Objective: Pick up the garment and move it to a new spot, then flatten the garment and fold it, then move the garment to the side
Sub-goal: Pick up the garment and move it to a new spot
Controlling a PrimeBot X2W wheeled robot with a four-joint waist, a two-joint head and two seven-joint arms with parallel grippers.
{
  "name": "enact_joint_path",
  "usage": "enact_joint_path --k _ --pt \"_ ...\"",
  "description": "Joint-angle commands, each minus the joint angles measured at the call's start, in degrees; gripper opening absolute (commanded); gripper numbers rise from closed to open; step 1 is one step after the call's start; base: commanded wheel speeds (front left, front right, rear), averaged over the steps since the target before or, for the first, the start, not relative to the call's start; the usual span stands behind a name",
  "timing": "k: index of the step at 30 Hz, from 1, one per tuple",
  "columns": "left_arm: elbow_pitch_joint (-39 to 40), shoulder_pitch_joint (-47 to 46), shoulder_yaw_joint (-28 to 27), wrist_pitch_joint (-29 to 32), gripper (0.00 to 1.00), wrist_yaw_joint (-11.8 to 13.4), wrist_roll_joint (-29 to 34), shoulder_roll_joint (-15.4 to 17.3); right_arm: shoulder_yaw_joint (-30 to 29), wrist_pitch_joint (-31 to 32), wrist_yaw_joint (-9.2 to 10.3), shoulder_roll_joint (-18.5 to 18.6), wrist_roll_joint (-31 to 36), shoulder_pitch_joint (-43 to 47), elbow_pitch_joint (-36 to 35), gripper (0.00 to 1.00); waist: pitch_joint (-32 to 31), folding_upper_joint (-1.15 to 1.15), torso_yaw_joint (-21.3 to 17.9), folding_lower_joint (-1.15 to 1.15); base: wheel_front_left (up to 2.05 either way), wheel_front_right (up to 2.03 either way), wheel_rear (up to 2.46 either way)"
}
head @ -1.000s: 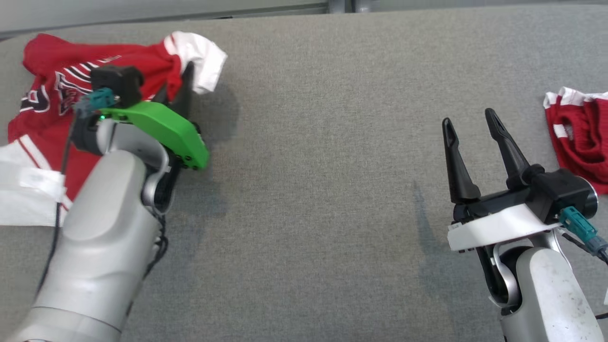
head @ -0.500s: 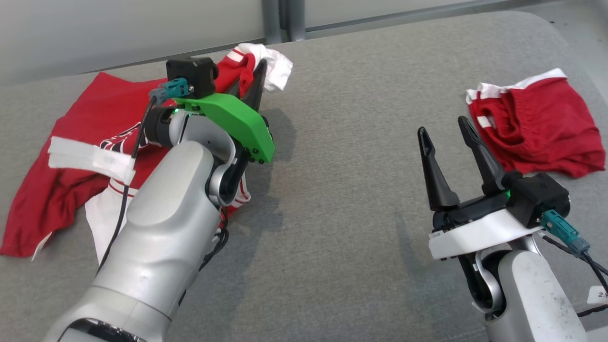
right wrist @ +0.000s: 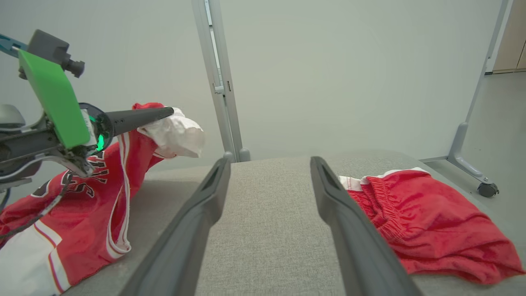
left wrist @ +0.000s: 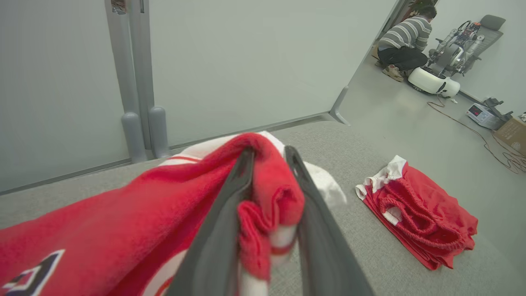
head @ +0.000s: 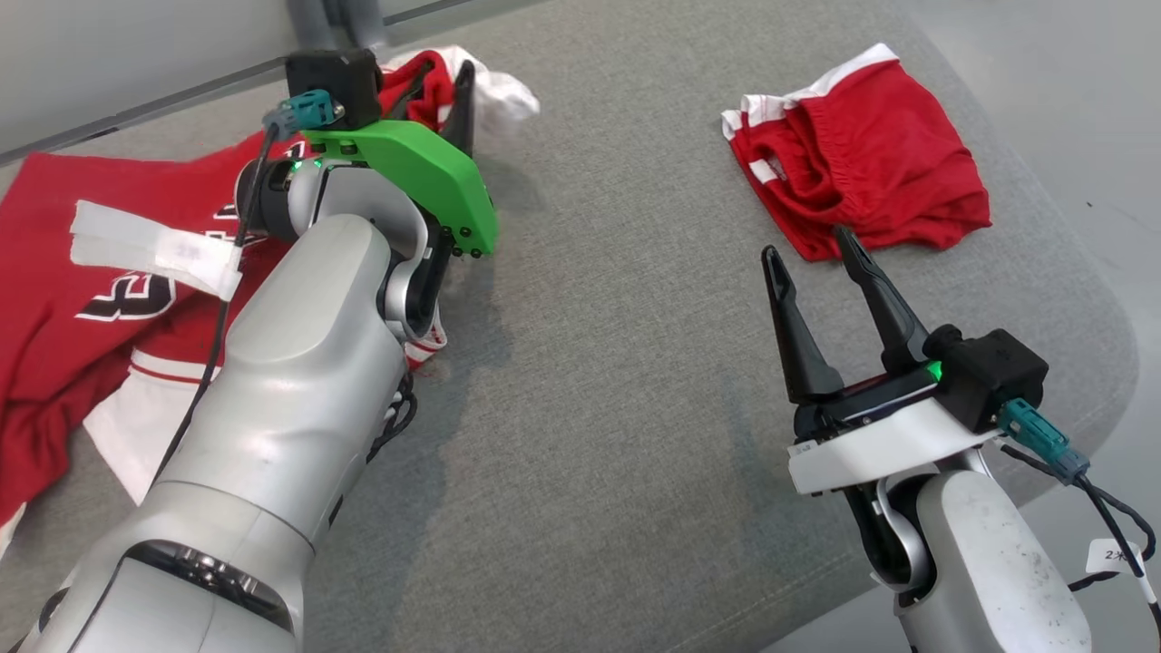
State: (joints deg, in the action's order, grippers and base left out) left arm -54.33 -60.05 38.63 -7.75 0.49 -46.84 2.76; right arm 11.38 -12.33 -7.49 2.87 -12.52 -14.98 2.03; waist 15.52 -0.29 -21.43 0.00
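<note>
We have the left gripper (left wrist: 268, 152) with its jaws opening around a bunched edge of the red jersey (head: 54, 308), held up at the grey pad's (head: 617, 363) far left, while the right gripper (head: 807, 242) gapes empty, so flattening, folding and setting aside all lie ahead.

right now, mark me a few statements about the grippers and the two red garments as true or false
The left gripper has cloth of the red and white lettered jersey between its fingers. True.
The right gripper grips the crumpled red shorts with white trim. False: its jaws stand open and empty, short of the shorts.
The shorts lie on the floor. False: they lie on the grey fabric surface.
A person in a striped shirt crouches in the background. True.
</note>
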Motion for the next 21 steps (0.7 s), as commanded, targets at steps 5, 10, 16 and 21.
enact_joint_path --k 5,10,16,21 --pt "-1.93 -1.01 2.83 -1.05 1.0 -0.99 -2.34 0.29 -0.66 -0.85 0.0 0.05 0.35 -0.99 1.05 1.0 1.97 0.29 -0.47 0.0 0.0 0.0 0.0" --pt "-2.29 -0.39 4.77 -3.05 1.0 -2.27 -4.4 0.26 -1.45 -0.65 0.0 0.08 1.39 -0.72 1.24 1.0 0.89 0.29 2.96 0.0 0.0 0.0 0.0" --pt "-1.49 3.31 6.87 -5.91 1.0 -4.06 -5.48 0.22 -2.78 0.69 0.0 0.09 2.9 0.9 0.78 1.0 -2.08 0.29 8.74 0.0 0.0 0.0 0.0" --pt "1.08 7.45 7.22 -7.4 1.0 -4.39 -3.18 0.44 -3.23 2.23 0.0 0.11 3.64 2.64 0.88 1.0 -4.8 0.29 14.0 0.0 0.0 0.0 0.0"
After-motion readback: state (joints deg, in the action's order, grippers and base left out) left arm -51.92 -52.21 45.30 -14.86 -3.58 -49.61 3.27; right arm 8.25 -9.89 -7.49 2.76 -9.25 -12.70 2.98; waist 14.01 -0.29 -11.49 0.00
